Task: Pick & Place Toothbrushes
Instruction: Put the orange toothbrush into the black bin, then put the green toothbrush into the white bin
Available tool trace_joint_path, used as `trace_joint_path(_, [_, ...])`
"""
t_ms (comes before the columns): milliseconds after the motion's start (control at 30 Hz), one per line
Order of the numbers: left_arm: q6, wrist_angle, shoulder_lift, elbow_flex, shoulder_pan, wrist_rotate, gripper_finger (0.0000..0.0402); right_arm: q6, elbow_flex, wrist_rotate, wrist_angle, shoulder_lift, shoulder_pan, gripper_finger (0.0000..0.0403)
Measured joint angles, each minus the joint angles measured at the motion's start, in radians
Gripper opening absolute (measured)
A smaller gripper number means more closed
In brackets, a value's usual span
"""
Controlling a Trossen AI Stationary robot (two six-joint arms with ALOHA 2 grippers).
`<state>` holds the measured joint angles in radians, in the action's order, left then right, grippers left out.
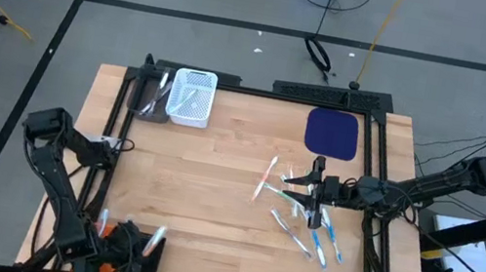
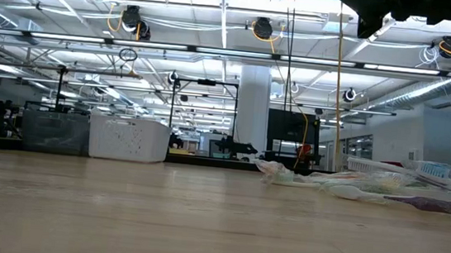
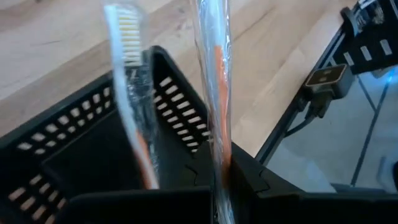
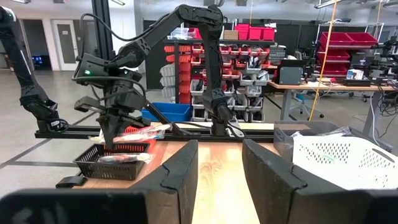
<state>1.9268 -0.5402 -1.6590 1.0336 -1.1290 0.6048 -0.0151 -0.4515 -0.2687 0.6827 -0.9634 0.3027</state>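
Observation:
My left gripper (image 1: 122, 237) (image 3: 221, 177) is at the table's near left corner, shut on a toothbrush (image 3: 213, 81) in a clear wrapper, right above a black slotted basket (image 3: 74, 130) (image 4: 115, 163). A second wrapped toothbrush (image 3: 132, 93), with white bristles, stands beside the first; I cannot tell whether the fingers hold it. Several loose toothbrushes (image 1: 303, 220) (image 2: 353, 184) lie flat on the table at the right. My right gripper (image 1: 314, 189) (image 4: 217, 171) hovers open over that pile, pointing about level, with nothing between its fingers. My left gripper pinches the wrapped toothbrush by its orange handle (image 3: 219, 146) between its two fingers, which slant downward. The brush sticks out ahead of the fingers, clear of the table, over the black basket's wall. The gripper's own body hides the end of the handle.
A white basket (image 1: 193, 98) (image 2: 129, 138) and a dark grey one (image 1: 150, 101) (image 2: 55, 131) stand at the far left edge. A navy pad (image 1: 332, 133) lies at the far right. A black frame (image 1: 251, 88) borders the table.

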Motion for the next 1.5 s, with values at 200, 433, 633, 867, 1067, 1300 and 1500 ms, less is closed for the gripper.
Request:
trace_joint_path(200, [0.074,-0.028,-0.001,0.000,-0.011,-0.015,0.0007,0.000,0.000,0.000,-0.001,0.000,0.000,0.0116])
trace_joint_path(433, [0.122,-0.044,-0.024,0.000,-0.010,-0.100,0.0007,-0.001,0.000,0.000,-0.002,0.000,0.000,0.0116])
trace_joint_path(633, [0.144,-0.066,-0.031,0.000,-0.010,-0.119,0.0033,-0.001,0.000,0.000,-0.002,0.000,0.000,0.0116])
trace_joint_path(867, [0.143,-0.062,-0.031,0.000,-0.010,-0.127,0.0051,-0.001,0.000,0.000,-0.002,0.000,0.000,0.0116])
trace_joint_path(1067, [0.120,-0.063,-0.031,0.000,-0.009,-0.108,0.0054,-0.001,0.000,0.000,-0.003,0.000,0.000,0.0116])
trace_joint_path(1300, [0.093,-0.073,-0.030,0.000,-0.003,-0.107,0.0055,-0.001,0.000,0.000,-0.006,0.000,0.000,0.0116])
trace_joint_path(1500, [0.116,-0.130,-0.004,0.000,-0.003,-0.062,0.0055,-0.001,0.000,0.000,-0.105,0.000,-0.001,0.0116])
